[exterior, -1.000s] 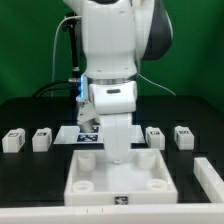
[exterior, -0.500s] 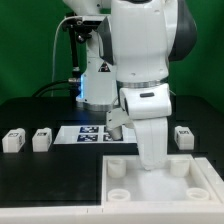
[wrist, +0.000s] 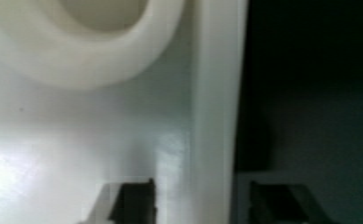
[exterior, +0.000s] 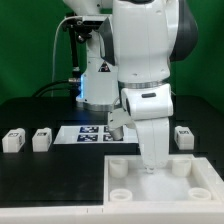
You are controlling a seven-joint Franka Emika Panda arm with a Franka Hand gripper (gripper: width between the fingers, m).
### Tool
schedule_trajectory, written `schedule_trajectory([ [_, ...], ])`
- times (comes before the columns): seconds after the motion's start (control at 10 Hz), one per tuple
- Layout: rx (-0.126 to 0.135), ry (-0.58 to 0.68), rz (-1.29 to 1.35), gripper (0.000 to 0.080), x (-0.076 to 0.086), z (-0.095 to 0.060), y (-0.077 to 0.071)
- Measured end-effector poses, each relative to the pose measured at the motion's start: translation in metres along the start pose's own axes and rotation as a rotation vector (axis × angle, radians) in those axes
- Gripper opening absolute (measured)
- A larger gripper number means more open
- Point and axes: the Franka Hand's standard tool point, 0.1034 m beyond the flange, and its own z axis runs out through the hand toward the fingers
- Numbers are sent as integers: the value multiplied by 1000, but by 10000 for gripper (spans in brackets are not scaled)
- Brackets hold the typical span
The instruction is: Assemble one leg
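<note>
Straddling the upright rim wall of the white panel (wrist: 213,100), my gripper (wrist: 203,203) appears in the wrist view with one dark finger (wrist: 132,203) on each side of that wall. The jaws are set narrow, about twice as wide as the wall itself. The pads do not press it. A round corner socket (wrist: 89,30) of the panel sits just beside this stretch of rim, inside the wall.

Exterior view, nearest first. The white panel (exterior: 160,192) lies flat on the black table (exterior: 40,185) at 5 o'clock of the frame, with round sockets at its corners. My white wrist housing (exterior: 150,125) descends onto the panel's far rim, at 12 o'clock of the panel, and hides the fingertips there.

Farther back lie the task's parts. The first leg (exterior: 13,141) and the second leg (exterior: 42,138) sit side by side at 9 o'clock of the frame. The third leg (exterior: 183,135) sits at 3 o'clock, just beyond the panel's far rim. All three rest loose on the table, well apart from my gripper. The marker board (exterior: 90,133) lies between the two groups, at 9 o'clock of my wrist housing. Behind everything hangs a green backdrop (exterior: 30,50).
</note>
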Motion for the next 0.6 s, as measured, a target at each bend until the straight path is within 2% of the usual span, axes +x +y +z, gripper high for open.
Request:
schedule_trajectory([
  [0.1,0,0,0,301,0,0,0],
  [0.2,0,0,1,543,0,0,0],
  [0.3,0,0,1,616,-1,0,0],
  [0.6,0,0,2,644,-1,0,0],
])
